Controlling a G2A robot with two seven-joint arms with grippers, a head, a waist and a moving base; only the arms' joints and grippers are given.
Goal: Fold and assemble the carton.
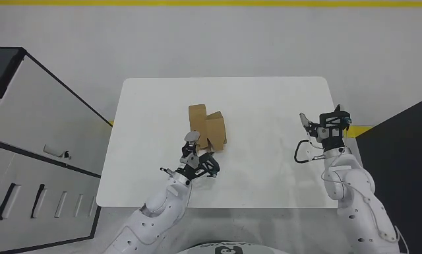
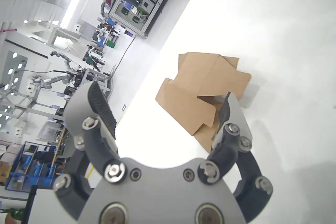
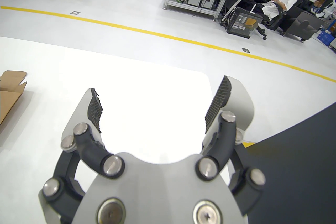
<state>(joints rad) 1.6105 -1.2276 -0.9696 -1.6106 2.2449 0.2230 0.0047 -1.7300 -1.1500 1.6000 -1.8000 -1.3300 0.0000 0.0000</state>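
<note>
A brown cardboard carton [image 1: 208,127] lies partly folded near the middle of the white table [image 1: 277,102], with its flaps loose. My left gripper [image 1: 200,150] is open at the carton's near side. In the left wrist view the carton [image 2: 199,83] lies just beyond the left gripper [image 2: 160,90], and one finger [image 2: 231,112] overlaps a flap edge; I cannot tell whether it touches. My right gripper [image 1: 321,117] is open and holds nothing at the table's right edge, well away from the carton. The right wrist view has the right gripper [image 3: 160,87] over bare table and the carton [image 3: 9,93] far off to one side.
A light grey cabinet [image 1: 39,109] stands left of the table and a dark surface [image 1: 395,142] sits at its right. A yellow floor line [image 1: 211,2] runs beyond the far edge. Bare tabletop lies between the carton and the right gripper.
</note>
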